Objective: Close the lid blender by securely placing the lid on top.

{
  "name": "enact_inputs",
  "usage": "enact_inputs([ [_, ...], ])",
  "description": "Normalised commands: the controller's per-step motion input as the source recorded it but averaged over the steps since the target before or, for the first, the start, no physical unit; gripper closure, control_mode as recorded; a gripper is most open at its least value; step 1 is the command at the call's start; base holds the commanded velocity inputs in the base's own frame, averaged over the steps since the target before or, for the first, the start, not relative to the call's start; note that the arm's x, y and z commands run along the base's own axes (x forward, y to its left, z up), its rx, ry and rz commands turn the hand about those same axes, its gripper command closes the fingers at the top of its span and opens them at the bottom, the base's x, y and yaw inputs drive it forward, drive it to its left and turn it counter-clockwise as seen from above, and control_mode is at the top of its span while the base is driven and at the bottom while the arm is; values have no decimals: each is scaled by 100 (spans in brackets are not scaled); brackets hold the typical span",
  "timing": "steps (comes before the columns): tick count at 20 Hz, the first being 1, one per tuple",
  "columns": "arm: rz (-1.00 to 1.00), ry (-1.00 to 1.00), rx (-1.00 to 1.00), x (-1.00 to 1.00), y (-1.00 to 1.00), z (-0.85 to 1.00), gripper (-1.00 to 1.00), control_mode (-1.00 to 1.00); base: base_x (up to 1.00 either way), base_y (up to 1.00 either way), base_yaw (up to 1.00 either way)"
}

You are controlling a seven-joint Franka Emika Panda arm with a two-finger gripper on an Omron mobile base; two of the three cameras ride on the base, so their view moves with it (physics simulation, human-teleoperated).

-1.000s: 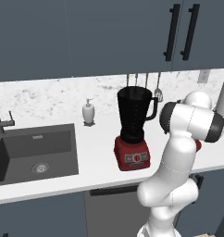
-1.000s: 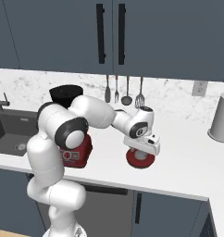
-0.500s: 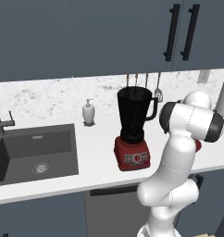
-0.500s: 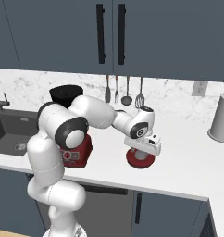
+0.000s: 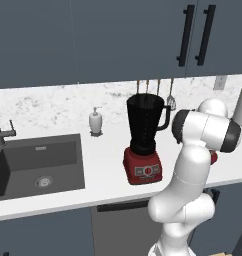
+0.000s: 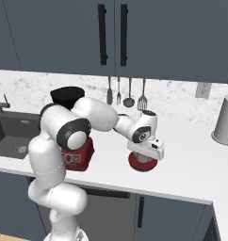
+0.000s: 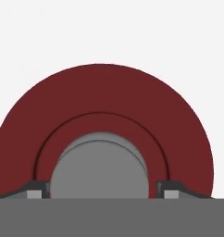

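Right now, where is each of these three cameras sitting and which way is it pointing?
Left base view: behind the arm's left, looking forward and down at the blender, sink and counter; the arm rises lower right.
Right base view: behind its right; the arm reaches from lower left to the lid.
Hand view: straight down on the lid, fingertips flanking its grey knob.
Both base views share blender and utensils.
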Motion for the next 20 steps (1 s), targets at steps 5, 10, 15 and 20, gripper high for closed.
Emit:
enact_inputs([
  [5, 0, 0, 2, -13, 0, -20, 100, -100, 0, 0, 0],
  [10, 0, -1, 7, -14, 0, 26, 100, -100, 0, 0, 0],
  [15, 0, -6, 0, -40, 9, 93, 100, -100, 0, 0, 0],
  [20, 0, -15, -7, -55, 31, 100, 100, -100, 0, 0, 0],
])
